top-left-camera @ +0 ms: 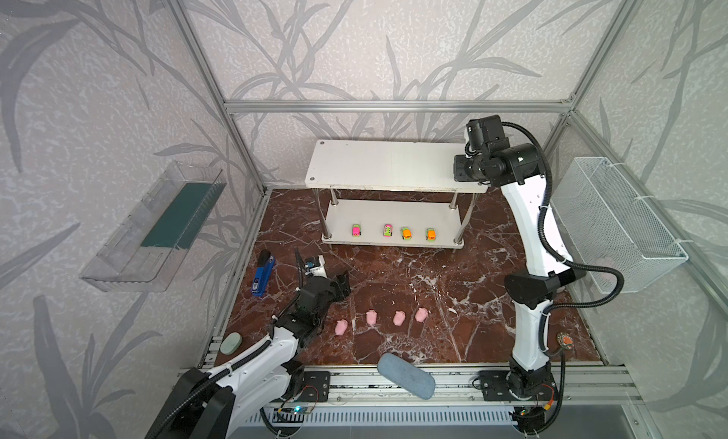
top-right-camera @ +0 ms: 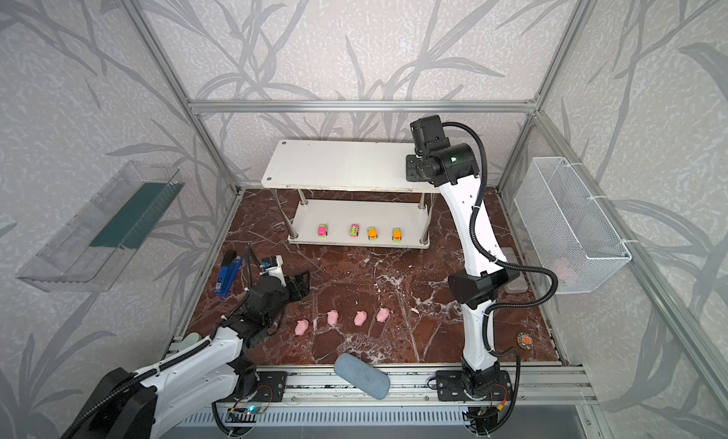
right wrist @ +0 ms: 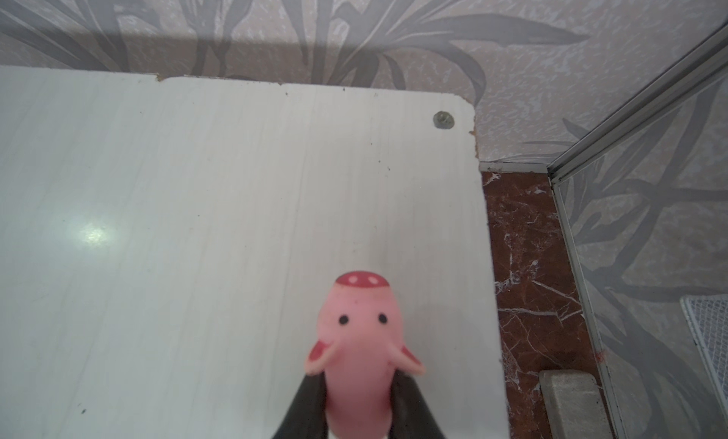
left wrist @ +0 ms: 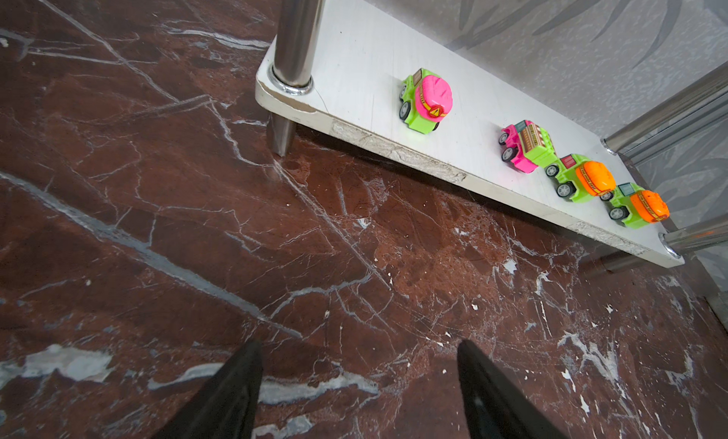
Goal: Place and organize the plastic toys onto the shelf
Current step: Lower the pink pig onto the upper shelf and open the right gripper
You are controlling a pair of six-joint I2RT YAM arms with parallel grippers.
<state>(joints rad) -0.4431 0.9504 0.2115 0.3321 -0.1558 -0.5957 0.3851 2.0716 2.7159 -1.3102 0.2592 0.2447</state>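
Right gripper [right wrist: 360,395] clenched on a small pale-pink plastic pig figure [right wrist: 360,330], snout pointing away from the wrist. The pig is over the top board [right wrist: 236,220] of the white two-tier shelf with chrome posts [top-left-camera: 378,165], close to the board's right edge. Can't tell if it touches the board.

Left gripper [left wrist: 359,346] released and empty, low over the red-brown marble worktop [left wrist: 157,220], out from the shelf's front-left corner.

Four tiny plastic toy cars line the front edge of the lower board [top-left-camera: 394,212]: pink-and-green pair [top-left-camera: 356,230] [top-left-camera: 388,230] toward the left end, orange-and-green pair [top-left-camera: 406,233] [top-left-camera: 431,234] toward the right.

Four more pale-pink pigs [top-left-camera: 340,326] [top-left-camera: 370,317] [top-left-camera: 399,318] [top-left-camera: 421,314] lie in a row on the worktop, toward its front edge.
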